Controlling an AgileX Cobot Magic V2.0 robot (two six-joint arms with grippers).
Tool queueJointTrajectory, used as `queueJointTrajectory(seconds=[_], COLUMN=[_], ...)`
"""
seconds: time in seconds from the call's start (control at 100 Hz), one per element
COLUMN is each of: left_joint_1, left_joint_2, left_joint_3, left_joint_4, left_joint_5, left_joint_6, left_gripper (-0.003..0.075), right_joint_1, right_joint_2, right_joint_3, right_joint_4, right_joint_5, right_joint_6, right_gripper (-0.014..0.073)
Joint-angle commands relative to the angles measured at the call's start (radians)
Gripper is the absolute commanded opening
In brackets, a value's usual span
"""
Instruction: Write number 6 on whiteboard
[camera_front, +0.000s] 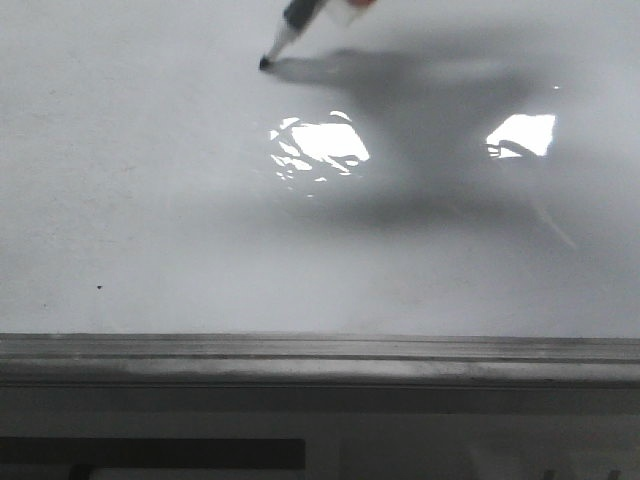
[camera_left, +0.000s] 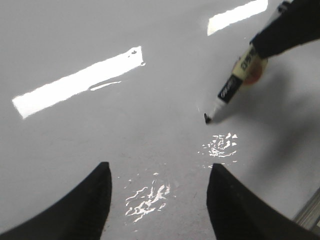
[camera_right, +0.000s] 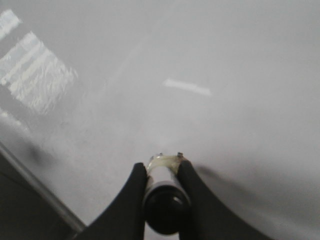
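The whiteboard is glossy white with bright glare patches and fills all views. No number 6 line shows on it. A marker with a black tip comes in from the top of the front view, its tip touching or just above the board. In the left wrist view the marker slants down to its tip, held by the right gripper. In the right wrist view the right gripper is shut on the marker, seen end-on. The left gripper is open and empty above the board.
A grey metal ledge runs along the board's near edge. A tiny black dot sits at the lower left of the board. The marker and arm cast a dark shadow to the right of the tip.
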Motion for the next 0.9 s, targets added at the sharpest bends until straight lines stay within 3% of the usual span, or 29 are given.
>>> queueJointTrajectory(seconds=[0.0,0.27,0.46,0.68,0.89], left_joint_1=[0.002,0.002,0.002,0.002,-0.018], left_joint_2=[0.003,0.003,0.003,0.003,0.018], left_joint_3=[-0.033,-0.033,-0.033,-0.033,-0.033], left_joint_4=[-0.013,-0.013,-0.013,-0.013,-0.015], left_joint_5=[-0.069,-0.071,-0.071,-0.071,-0.115], left_joint_6=[-0.010,-0.010,-0.010,-0.010,-0.010], left_gripper=[0.0388,0.0388,0.0388,0.0388,0.0388], right_joint_1=[0.012,0.060,0.014,0.061,0.121], right_joint_2=[0.041,0.049,0.015,0.072,-0.011], right_joint_3=[-0.028,-0.028,-0.035,-0.060,-0.060], right_joint_4=[-0.002,-0.043,-0.048,-0.046,-0.046], right_joint_5=[0.006,0.152,0.060,0.082,0.082], right_joint_6=[-0.009,-0.009,-0.009,-0.009,-0.016], right_gripper=[-0.0062,-0.0048,-0.0048,-0.0049,-0.0049])
